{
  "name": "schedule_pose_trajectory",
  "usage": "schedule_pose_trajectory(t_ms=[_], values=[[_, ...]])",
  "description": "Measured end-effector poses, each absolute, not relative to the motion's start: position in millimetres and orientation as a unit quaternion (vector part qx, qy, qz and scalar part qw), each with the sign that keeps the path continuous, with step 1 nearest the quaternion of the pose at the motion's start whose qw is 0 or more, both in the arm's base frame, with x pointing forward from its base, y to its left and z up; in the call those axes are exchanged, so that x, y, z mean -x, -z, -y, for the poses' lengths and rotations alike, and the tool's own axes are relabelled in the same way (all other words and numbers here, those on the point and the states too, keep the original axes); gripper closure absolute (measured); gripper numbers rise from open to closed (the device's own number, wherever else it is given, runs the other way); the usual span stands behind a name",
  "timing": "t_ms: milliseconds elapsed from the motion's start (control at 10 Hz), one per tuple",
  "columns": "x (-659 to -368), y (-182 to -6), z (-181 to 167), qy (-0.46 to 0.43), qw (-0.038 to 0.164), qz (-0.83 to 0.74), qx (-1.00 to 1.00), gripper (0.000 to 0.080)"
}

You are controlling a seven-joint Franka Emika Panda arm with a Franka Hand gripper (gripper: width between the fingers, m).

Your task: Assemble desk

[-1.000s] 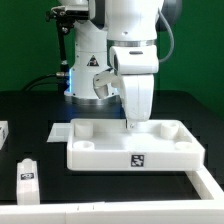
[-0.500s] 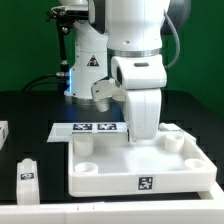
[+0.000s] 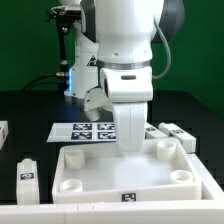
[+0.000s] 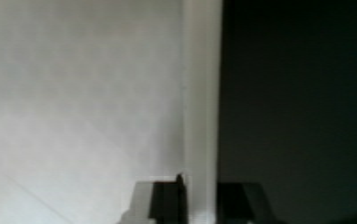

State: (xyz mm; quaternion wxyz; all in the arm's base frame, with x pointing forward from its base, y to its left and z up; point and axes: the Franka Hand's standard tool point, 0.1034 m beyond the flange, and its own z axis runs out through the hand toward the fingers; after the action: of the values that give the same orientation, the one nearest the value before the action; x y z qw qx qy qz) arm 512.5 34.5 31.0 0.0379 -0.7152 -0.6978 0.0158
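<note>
Gripper (image 3: 128, 143) is pressed together, pinching the thin far rim of panel (image 3: 110, 168), approx. at its middle. Panel is held flat just above table (image 3: 30, 112), long axis across the exterior view, reaching from gripper twd camera. One loose leg (image 3: 27, 172) lies apart, at the exterior view's left.

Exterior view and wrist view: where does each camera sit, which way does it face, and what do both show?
Exterior view: off the arm, facing the robot's base across the black table. It looks at the desk panel, a leg and the marker board, and shows the arm and the gripper.
Wrist view: on the wrist, looking along the dark fingers at the panel's thin wall.
Shared: the gripper shut on the desk panel's wall, and the table.
</note>
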Motion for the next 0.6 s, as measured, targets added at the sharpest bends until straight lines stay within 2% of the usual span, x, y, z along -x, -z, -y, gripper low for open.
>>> schedule_pose_trajectory(t_ms=[400,500,600], values=[[-517.7,-18.6,-39.8,-0.013,0.042,0.697,0.715,0.0745],[-517.4,-18.2,-39.7,-0.013,0.043,0.697,0.715,0.0673],[-517.1,-17.9,-39.5,-0.014,0.043,0.697,0.716,0.0673]])
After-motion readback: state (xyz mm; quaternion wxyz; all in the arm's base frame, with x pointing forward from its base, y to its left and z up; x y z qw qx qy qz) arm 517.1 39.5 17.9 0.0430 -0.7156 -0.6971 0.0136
